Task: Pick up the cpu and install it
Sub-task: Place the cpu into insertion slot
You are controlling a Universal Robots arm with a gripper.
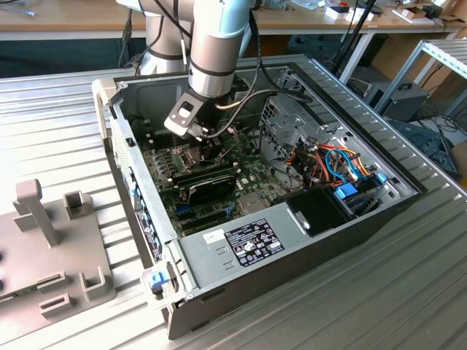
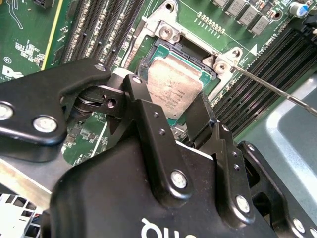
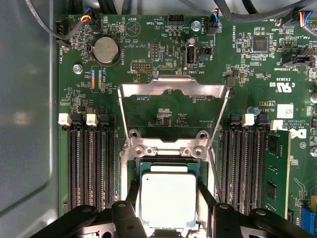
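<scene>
The gripper (image 3: pixel 169 197) is reaching down into the open computer case (image 1: pixel 219 248) that is lying on its side on the tabletop (image 1: pixel 66 109), so the motherboard (image 3: pixel 163 44) is facing up at it. It is pinching the cpu (image 3: pixel 168 201): in both wrist views its two black fingers (image 3: pixel 132 194) are pressing on opposite edges of the chip, leaving the dull silver top bare between them. Gripping by the edges is likely sparing the contact side underneath.

The cpu is sitting directly between the fingertips and squarely over the dark socket (image 3: pixel 168 162), whose rim is showing just past the chip's far edge. In the second wrist view the cpu (image 2: pixel 173 87) is looking slightly tilted against the socket, so I cannot tell whether it is resting in the recess or hovering just above it.

Beyond the gripper, the hinged metal frame (image 3: pixel 171 88) is standing raised above the board, and the thin lever (image 2: pixel 277 91) is standing swung aside; both are leaving the socket open for the chip. Rows of memory slots (image 3: pixel 91 168) are running along either side of the gripper, close to the fingers
</scene>
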